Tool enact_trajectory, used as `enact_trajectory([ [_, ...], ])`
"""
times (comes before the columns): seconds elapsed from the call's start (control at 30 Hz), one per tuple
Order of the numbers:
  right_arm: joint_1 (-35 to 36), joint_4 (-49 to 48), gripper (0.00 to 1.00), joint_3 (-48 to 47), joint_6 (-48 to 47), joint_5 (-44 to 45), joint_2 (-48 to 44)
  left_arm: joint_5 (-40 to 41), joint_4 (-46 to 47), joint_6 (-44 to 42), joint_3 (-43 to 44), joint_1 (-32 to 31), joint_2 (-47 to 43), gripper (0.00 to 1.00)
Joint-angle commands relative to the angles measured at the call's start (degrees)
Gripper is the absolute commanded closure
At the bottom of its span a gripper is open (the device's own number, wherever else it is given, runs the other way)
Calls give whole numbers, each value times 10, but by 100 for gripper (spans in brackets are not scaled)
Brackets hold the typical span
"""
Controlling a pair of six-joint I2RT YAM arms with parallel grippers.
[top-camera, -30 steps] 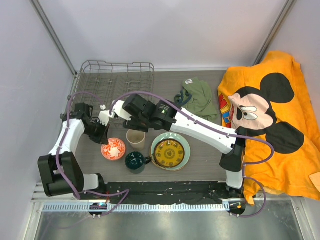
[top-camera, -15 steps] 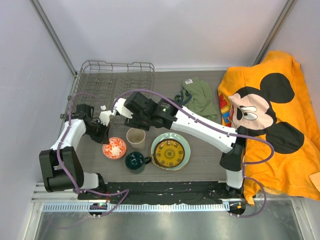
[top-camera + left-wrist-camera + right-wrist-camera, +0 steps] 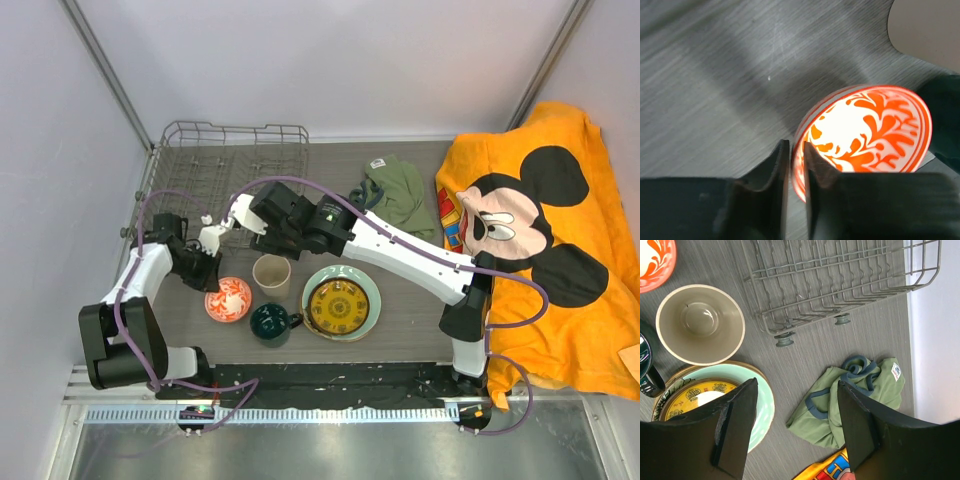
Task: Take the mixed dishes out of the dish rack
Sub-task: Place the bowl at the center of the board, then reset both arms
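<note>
Though barely spread, the left claw (image 3: 796, 146) straddles the red-and-white bowl (image 3: 870, 130) — at its rim.

Bright even light, blown-out glare inside bowl (image 3: 860, 125)

Left end effector (image 3: 796, 146) points down, jaws barely parted; right end effector (image 3: 796, 385) hangs, jaws wide apart.

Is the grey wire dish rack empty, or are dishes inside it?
Empty, as far as visible: the grey metal wire dish rack shows only bare prongs and wires.
</note>
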State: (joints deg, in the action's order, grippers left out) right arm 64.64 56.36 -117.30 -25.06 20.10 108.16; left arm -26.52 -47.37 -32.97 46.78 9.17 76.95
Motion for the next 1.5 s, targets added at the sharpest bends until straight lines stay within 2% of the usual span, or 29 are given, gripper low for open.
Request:
enact_trajectory([
  [0.0,-3,-4,31,-1,8,-4,-23,5,-1,0,-9,2,-19,76],
  [0.23,-7,-4,31,2,9,-3,-29,3,-18,1,-4,2,-31,62],
  [0.27,-9,-5,31,1,10,-3,-30,2,-21,1,-1,2,-34,56],
  [0.33,-14,-5,31,1,12,-3,-33,0,-32,4,8,2,-45,51],
  [0.37,-18,-7,31,1,13,-4,-35,-2,-36,5,11,2,-50,44],
  [0.5,-35,-19,31,5,21,-1,-44,-14,-60,12,42,2,-79,31],
  [0.53,-40,-23,31,6,25,2,-46,-15,-67,15,49,1,-85,24],
  [0.63,-61,-41,31,11,34,17,-53,-13,-69,34,75,2,-107,11],
  [0.73,-88,-63,31,18,42,29,-61,1,-57,62,101,2,-120,4],
  [0.83,-120,-99,30,39,48,48,-78,20,-25,98,117,2,-126,0],
  [1.0,-186,-174,27,87,60,70,-115,48,70,177,131,2,-142,0],
  [1.1,-231,-204,14,103,78,72,-135,78,125,216,144,2,-139,0],
  [1.23,-285,-254,8,150,99,64,-167,97,162,252,188,2,-120,0],
  [1.47,-361,-462,1,307,128,107,-266,134,221,297,251,2,-81,0],
])
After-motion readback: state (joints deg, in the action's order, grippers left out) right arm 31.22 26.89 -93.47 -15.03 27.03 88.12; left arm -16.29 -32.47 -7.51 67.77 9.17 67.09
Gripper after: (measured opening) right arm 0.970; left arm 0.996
